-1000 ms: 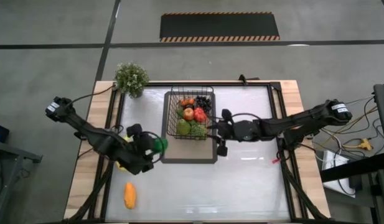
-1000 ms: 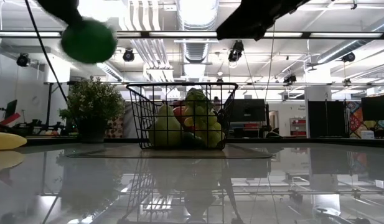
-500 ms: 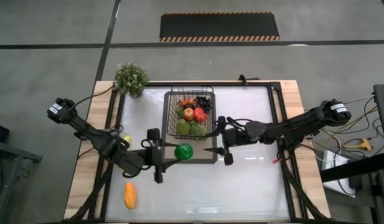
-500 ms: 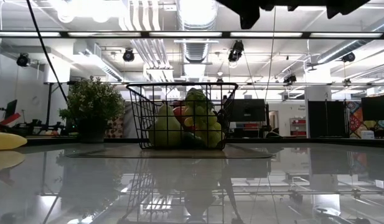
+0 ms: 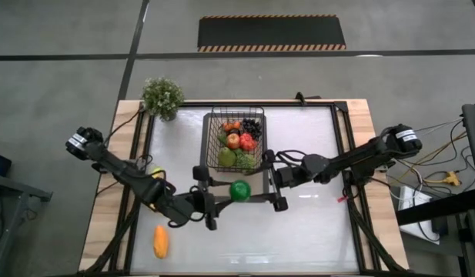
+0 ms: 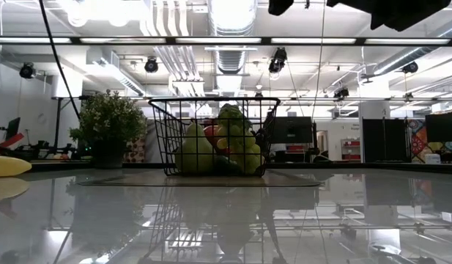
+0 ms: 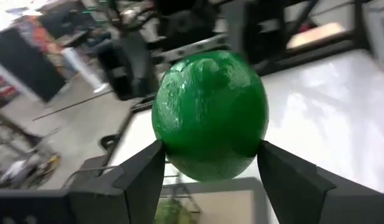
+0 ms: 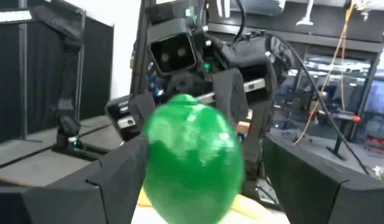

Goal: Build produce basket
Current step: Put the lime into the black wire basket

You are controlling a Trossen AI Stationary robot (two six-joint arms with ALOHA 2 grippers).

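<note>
Green lime [image 5: 239, 191] pinched in my left hand [image 5: 235, 191], right hand [image 5: 262, 187] spread; basket [image 5: 212, 142] mostly filled, orange piece [image 5: 161, 241] left on the table [image 5: 314, 231].

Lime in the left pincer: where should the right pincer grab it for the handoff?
Across the lime's bare middle, coming from the right, opposite the left pincer. Left fingers already clamp two sides; the right pincer stands open facing it.
</note>
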